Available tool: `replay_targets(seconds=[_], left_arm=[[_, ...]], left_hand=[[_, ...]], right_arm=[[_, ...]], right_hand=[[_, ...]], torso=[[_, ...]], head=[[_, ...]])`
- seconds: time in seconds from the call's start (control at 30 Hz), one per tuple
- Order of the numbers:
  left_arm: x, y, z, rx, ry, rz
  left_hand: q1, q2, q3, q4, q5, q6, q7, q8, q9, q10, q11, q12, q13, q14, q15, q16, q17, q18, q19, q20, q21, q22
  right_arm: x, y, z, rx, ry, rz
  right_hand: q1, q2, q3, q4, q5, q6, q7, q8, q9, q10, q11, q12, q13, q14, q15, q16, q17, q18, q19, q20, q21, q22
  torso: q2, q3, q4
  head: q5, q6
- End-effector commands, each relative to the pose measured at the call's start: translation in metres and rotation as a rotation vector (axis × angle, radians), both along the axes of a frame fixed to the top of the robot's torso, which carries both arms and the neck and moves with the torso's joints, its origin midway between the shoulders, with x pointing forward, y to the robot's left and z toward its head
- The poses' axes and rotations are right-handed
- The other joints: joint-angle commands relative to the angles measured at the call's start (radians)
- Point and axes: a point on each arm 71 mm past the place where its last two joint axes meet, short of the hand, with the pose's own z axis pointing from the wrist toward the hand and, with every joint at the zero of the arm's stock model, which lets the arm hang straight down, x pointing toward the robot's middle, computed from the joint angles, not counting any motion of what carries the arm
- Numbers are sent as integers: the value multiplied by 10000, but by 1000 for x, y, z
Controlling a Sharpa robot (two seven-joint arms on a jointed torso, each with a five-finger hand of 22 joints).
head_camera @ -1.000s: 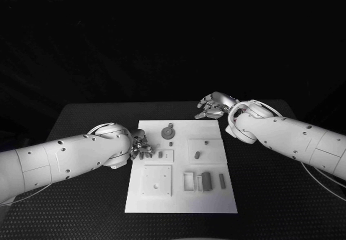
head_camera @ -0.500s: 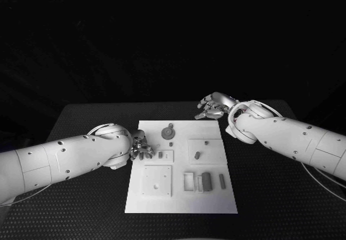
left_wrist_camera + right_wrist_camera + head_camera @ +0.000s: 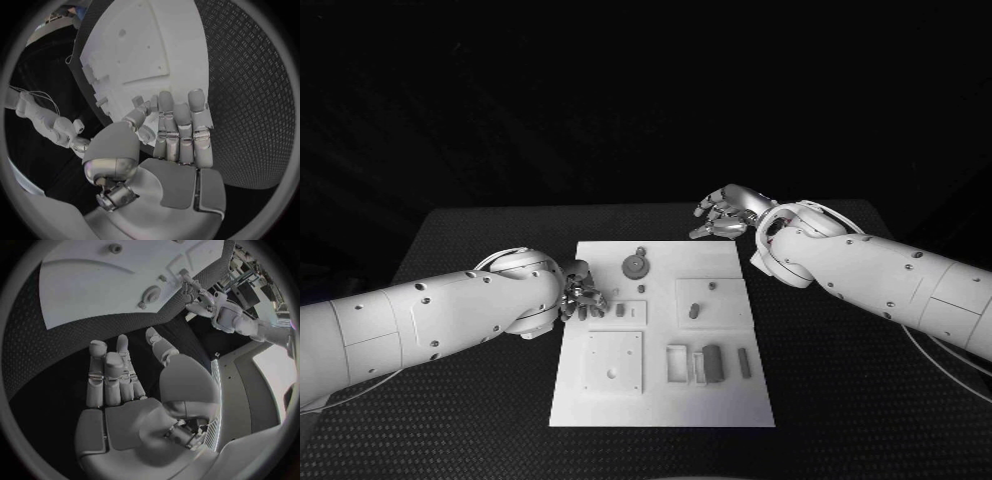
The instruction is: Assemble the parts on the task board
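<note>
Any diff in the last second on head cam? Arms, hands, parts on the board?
Nothing visibly changed. The left hand stays at the task board's left edge and the right hand stays off its far right corner, over the table, the left holding a small part, the right holding nothing. The round part and the other parts lie where they were.
</note>
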Motion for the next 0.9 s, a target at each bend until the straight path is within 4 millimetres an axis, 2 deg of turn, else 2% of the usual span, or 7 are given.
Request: replay_targets(seconds=[0.03, 0.13, 0.2, 0.37, 0.9], left_arm=[[-2, 0, -4, -49, 99, -1], [-2, 0, -3, -115, 64, 34], [-2, 0, -3, -157, 20, 48], [-2, 0, -2, -267, -84, 94], [-5, 9, 2, -917, -882, 712]], left_hand=[[220, 69, 18, -130, 131, -9, 23, -37, 2, 0, -11, 45, 8, -11, -50, 13, 10, 90, 14, -27, 30, 185], [470, 197, 126, -424, 633, 62, 0, -3, 28, 30, -25, 60, 17, 15, -57, 27, 21, 81, 52, -26, 41, 188], [689, 239, 296, -550, 812, 138, -28, 38, 54, 83, -56, 94, 35, 57, -76, 62, 42, 79, 106, -37, 65, 192], [860, 148, 559, -521, 755, 210, -59, 69, 73, 145, -80, 148, 67, 113, -106, 124, 78, 73, 182, -63, 108, 202], [944, 108, 680, -519, 849, 351, -120, 133, 110, 276, -142, 243, 119, 237, -171, 229, 139, 76, 324, -118, 229, 223]], right_arm=[[0, 1, 0, -19, 57, 96], [0, 1, 0, -17, 58, 95], [0, 1, -1, -17, 61, 97], [0, 1, 0, -8, 60, 100], [0, 0, -1, 19, 73, 67]], right_hand=[[-93, 17, 28, 53, 21, 4, 44, -7, -14, -8, 45, -51, 17, -87, 10, -51, 13, 444, -4, -58, -42, 135], [-95, 18, 29, 54, 21, 4, 44, -6, -14, -8, 45, -51, 18, -87, 10, -51, 13, 444, -4, -58, -42, 135], [-96, 19, 30, 55, 21, 4, 44, -6, -14, -7, 45, -52, 18, -87, 10, -51, 13, 444, -4, -58, -42, 135], [-103, 22, 31, 59, 20, 3, 45, -6, -15, -6, 46, -53, 20, -87, 11, -51, 13, 444, -3, -57, -43, 136], [-145, 39, 35, 85, 21, 1, 46, -5, -20, 0, 46, -62, 27, -86, 12, -51, 15, 444, 1, -55, -44, 137]], torso=[[-2, -7, 7], [-2, -10, 4], [-2, -12, 4], [-3, -10, 9], [-5, 4, 4]], head=[[-5, -10], [-3, -6], [-3, -5], [-4, -11], [-3, -24]])
